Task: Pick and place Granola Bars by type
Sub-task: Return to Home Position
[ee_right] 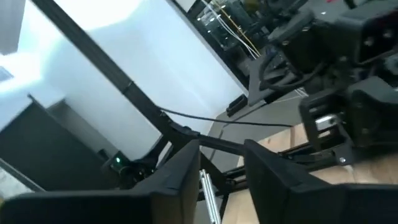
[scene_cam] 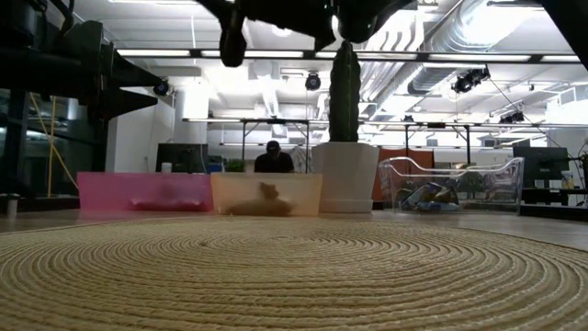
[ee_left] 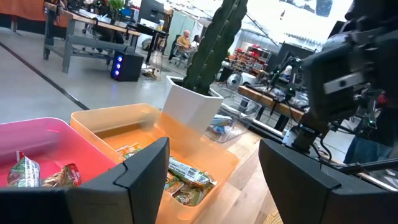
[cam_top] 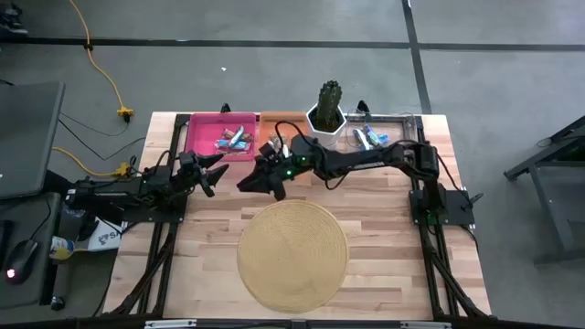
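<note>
1. Granola Bars [cam_top: 233, 140] show only inside the bins along the far edge of the tabletop [cam_top: 384, 238]. Blue, white and red wrappers lie in the pink bin [cam_top: 203, 128] and tan ones in the orange bin [ee_left: 106, 121]. More lie in the transparent bin [scene_cam: 496, 179] beyond the cactus [cam_top: 330, 95]. None shows on the round woven mat [cam_top: 292, 256].
2. Near the pink bin's front corner, the left hand [ee_left: 213, 146] points toward the orange bin, its fingers wide apart with nothing between them.
3. Reaching across from its own side, the right hand [ee_right: 222, 148] hangs over bare wood just before the orange bin and close to the left hand. Its fingers stand apart by a narrower gap and hold nothing.
4. Every bar lies beyond both hands, toward the far edge, at mixed angles. Sorting looks finished, so the coming move is probably a retreat. The right forearm passes just in front of the white pot [scene_cam: 347, 175], so it should draw back without brushing it.
5. Wrapper print is too small to read, and no brand is legible.
</note>
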### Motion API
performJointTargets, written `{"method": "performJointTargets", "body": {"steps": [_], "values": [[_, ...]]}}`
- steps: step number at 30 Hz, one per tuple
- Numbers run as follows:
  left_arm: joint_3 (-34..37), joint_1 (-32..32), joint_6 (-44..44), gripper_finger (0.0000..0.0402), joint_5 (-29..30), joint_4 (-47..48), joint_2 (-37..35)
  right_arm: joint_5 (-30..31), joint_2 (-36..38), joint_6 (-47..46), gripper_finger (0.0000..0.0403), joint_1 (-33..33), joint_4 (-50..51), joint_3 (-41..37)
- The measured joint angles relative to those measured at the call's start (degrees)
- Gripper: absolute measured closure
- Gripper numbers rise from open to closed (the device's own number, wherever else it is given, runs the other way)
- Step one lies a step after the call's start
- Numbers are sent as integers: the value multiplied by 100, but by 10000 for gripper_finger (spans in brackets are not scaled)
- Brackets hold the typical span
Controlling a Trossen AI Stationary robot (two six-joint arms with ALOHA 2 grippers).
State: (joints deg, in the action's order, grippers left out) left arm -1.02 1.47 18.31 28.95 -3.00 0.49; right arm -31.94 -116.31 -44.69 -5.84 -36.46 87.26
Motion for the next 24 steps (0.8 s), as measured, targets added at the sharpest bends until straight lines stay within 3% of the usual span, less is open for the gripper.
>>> {"method": "performJointTargets", "body": {"steps": [9, 24], "values": [[0, 0, 2, 156, 0, 1, 1, 352, 778, 1399, 395, 474, 1027, 0], [1, 0, 1, 156, 1, 0, 0, 2793, 3129, 3345, 402, 1663, 4333, 0]]}}
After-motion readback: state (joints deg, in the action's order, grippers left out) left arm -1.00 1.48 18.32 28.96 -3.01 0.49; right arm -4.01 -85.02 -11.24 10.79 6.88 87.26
